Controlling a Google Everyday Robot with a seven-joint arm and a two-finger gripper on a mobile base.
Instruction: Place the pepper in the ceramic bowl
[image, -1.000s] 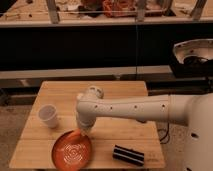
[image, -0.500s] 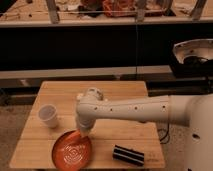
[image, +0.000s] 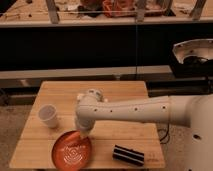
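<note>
A wooden tabletop is seen in the middle of the camera view, with a dark counter running behind it. The right edge is taken up by the robot's white body. From it a thick white arm is stretched leftward over the tabletop and is bent downward at a rounded joint near the tabletop's centre.

The bowl is set on the front left part of the tabletop, close to the near edge. It is orange-red, and white line markings are seen inside it. A black, ribbed, oblong object is laid to the right of the bowl, near the front edge and well apart from it. A white cup is stood upright behind and to the left of the bowl, near it but not touching.

The gripper is pointed downward at the end of the arm and is held at the bowl's rear right rim, between the cup and the black object. Its state cannot be told, nor whether anything is held in it. The pepper is seen right under the gripper's tips, at the rear of the bowl.
</note>
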